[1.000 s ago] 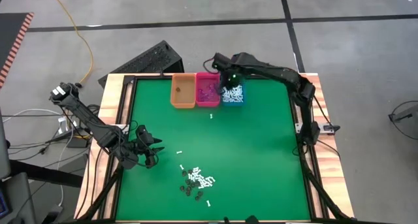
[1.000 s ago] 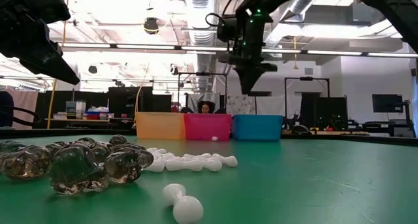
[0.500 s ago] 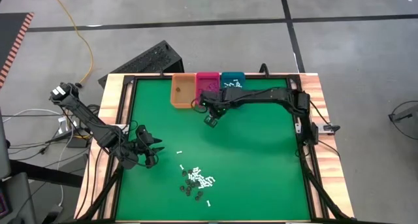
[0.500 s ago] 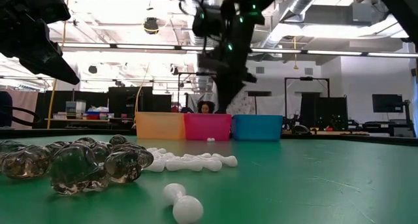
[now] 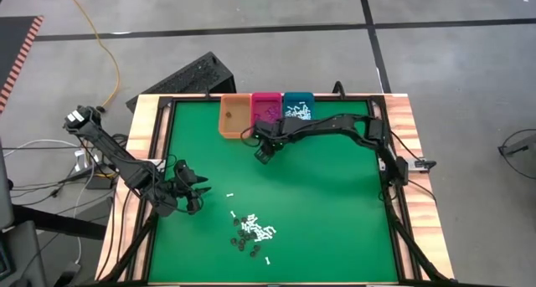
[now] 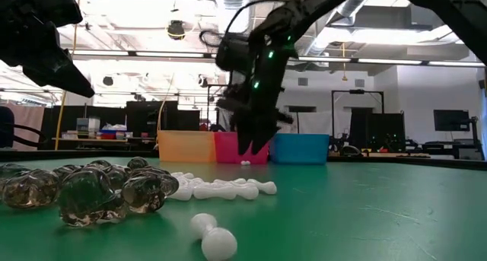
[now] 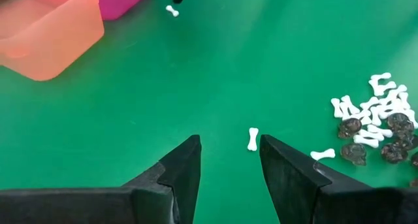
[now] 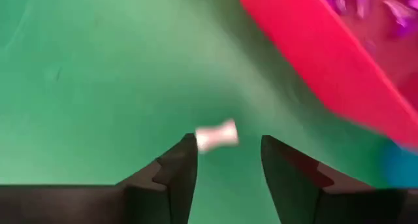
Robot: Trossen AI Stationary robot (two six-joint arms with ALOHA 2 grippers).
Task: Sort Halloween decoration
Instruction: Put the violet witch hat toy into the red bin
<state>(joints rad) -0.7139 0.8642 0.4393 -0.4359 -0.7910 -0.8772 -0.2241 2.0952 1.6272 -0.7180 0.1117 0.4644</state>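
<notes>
The Halloween decoration lies mostly in one pile (image 5: pixel 252 230) near the table's front: white bone-shaped sticks (image 6: pixel 221 189) and dark skull bits (image 6: pixel 84 189). One white stick (image 8: pixel 217 135) lies alone on the green mat in front of the pink bin (image 5: pixel 266 110). My right gripper (image 5: pixel 265 156) hangs open just above it, pointing steeply down, a finger on either side. Purple bits (image 8: pixel 353 2) lie in the pink bin and white sticks in the teal bin (image 5: pixel 297 107). My left gripper (image 7: pixel 230 152) waits open at the table's left, with another lone white stick (image 7: pixel 253 139) ahead of it.
The orange bin (image 5: pixel 235 117) stands left of the pink one at the far edge. A single stick (image 6: pixel 211 237) lies nearest the front, apart from the pile. Black rails border the mat. The right half of the mat (image 5: pixel 335 203) is bare.
My right gripper has left the teal bin, swung toward the table's left and near side, and sunk to just above the lone white stick in front of the pink bin. Its fingers, together before, now stand apart.
</notes>
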